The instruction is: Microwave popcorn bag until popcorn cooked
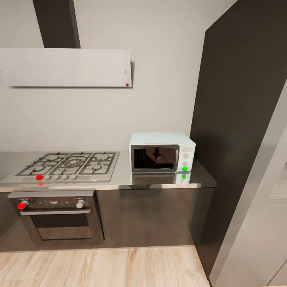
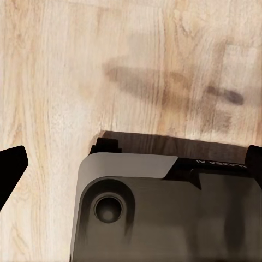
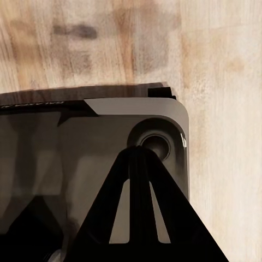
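Here, in the right wrist view, the right gripper (image 3: 143, 218) shows as a black triangular form with slots rising from the bottom centre of the frame, its fingers drawn together to a single point. Behind it lies the robot's grey base (image 3: 65, 153), with a round recessed fitting (image 3: 158, 144) near its rounded corner, and past that the pale wood floor (image 3: 218, 65) fills the top and right of the picture. In the left wrist view, the left gripper (image 2: 11, 166) is seen as one black finger tip at the left edge and a dark sliver at the right edge, so the two stand wide apart. Between them the same grey base (image 2: 164, 218) takes up the lower part of the frame, again over the wood floor (image 2: 54, 65). In the head view, the microwave (image 1: 162, 152) sits right of centre on the countertop (image 1: 159, 181), its dark glass door closed and a green dot (image 1: 184, 169) lit at the lower right of its white control panel. Left of it, set into the countertop, is the gas hob (image 1: 69, 164) with a red dot among its knobs, the steel oven (image 1: 57, 217) below it and the white hood (image 1: 65, 67) at upper left. A tall dark cabinet (image 1: 239, 119) rises at the right. The popcorn bag cannot be made out on the visible stretch of countertop.
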